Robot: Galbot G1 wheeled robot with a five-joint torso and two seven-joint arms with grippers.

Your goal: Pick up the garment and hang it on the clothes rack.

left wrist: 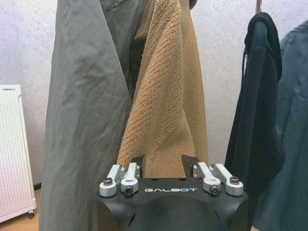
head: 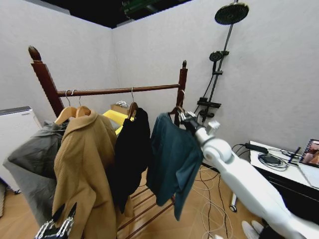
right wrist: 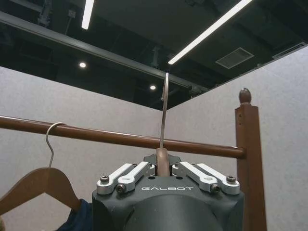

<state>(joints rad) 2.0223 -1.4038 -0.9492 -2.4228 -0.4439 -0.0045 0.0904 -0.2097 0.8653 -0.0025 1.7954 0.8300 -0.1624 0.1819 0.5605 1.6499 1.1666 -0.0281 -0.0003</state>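
The garment, a dark teal-blue shirt, hangs from a wooden hanger just below the clothes rack's bar, near its right post. My right gripper is shut on the hanger's neck. In the right wrist view the metal hook rises edge-on across the bar; whether it rests on the bar I cannot tell. My left gripper is low at the left, open and empty, facing the tan coat. The garment shows well to the right of it.
On the bar hang a grey coat, a tan coat and a black garment. A white cabinet stands at the left. A shower fixture is on the far wall. A table and floor cables lie at the right.
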